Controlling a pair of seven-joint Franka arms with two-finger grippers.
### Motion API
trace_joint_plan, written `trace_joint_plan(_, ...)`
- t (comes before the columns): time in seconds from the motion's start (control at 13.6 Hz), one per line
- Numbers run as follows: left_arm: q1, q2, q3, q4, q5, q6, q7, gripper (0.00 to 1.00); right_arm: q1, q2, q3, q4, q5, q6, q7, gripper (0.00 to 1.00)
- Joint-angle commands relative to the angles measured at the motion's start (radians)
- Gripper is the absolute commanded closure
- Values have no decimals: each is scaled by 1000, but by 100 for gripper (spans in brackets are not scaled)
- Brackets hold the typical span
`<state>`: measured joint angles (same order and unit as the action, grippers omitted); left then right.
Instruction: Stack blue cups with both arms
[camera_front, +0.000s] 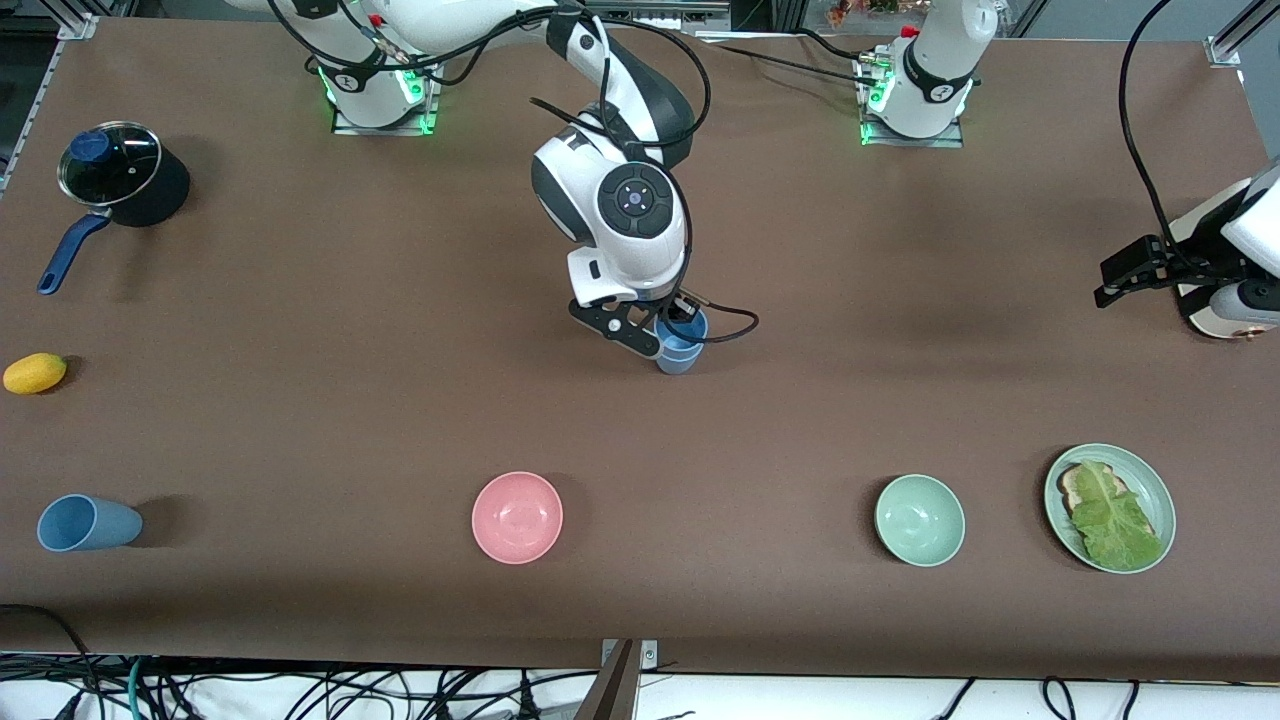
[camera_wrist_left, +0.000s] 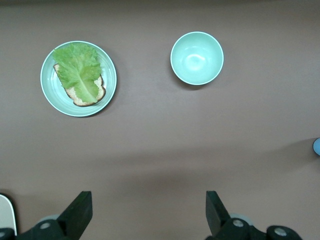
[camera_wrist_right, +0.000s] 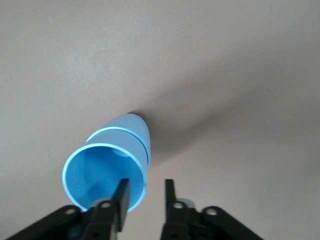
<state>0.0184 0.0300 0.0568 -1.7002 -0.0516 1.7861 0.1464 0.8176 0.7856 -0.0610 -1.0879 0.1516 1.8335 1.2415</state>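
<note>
Two sky-blue cups (camera_front: 680, 350) stand nested, one inside the other, upright at the middle of the table; the right wrist view shows them too (camera_wrist_right: 112, 160). My right gripper (camera_front: 672, 330) is down at the top cup's rim. One finger (camera_wrist_right: 121, 197) is inside the cup and the other is outside, with a gap to the wall, so the gripper (camera_wrist_right: 147, 186) is open. A duller blue cup (camera_front: 85, 523) stands upright at the right arm's end, near the front edge. My left gripper (camera_front: 1108, 290) waits, open and empty (camera_wrist_left: 148, 212), over the left arm's end.
A pink bowl (camera_front: 517, 517), a green bowl (camera_front: 919, 519) (camera_wrist_left: 196, 58) and a green plate (camera_front: 1155, 490) (camera_wrist_left: 50, 90) with bread and lettuce stand near the front edge. A dark pot with a blue handle (camera_front: 120, 185) and a yellow fruit (camera_front: 35, 373) are at the right arm's end.
</note>
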Motion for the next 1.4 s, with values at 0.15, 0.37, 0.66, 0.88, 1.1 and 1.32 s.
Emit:
trace_joint_plan(0.15, 26, -9, 3, -7, 21, 9, 68, 0, 2, 4, -14, 40, 5, -19, 10, 0)
trace_joint_plan(0.37, 26, -9, 2, -10, 21, 7, 68, 0, -15, -9, -48, 43, 3, -63, -31, 0)
trace_joint_plan(0.66, 26, -7, 2, -12, 21, 0, 68, 0, -153, -92, -46, 43, 14, -193, -282, 0)
trace_joint_plan(0.88, 26, -7, 0, -12, 21, -4, 68, 0, -263, -160, -54, 43, 6, -325, -550, 0)
trace_joint_plan(1.1, 26, -7, 0, -12, 21, -4, 68, 0, -434, -221, -72, 42, 8, -460, -833, 0)
trace_joint_plan(1.32, 26, -5, 0, -12, 21, -4, 68, 0, -573, -299, -91, 19, 6, -523, -1055, 0)
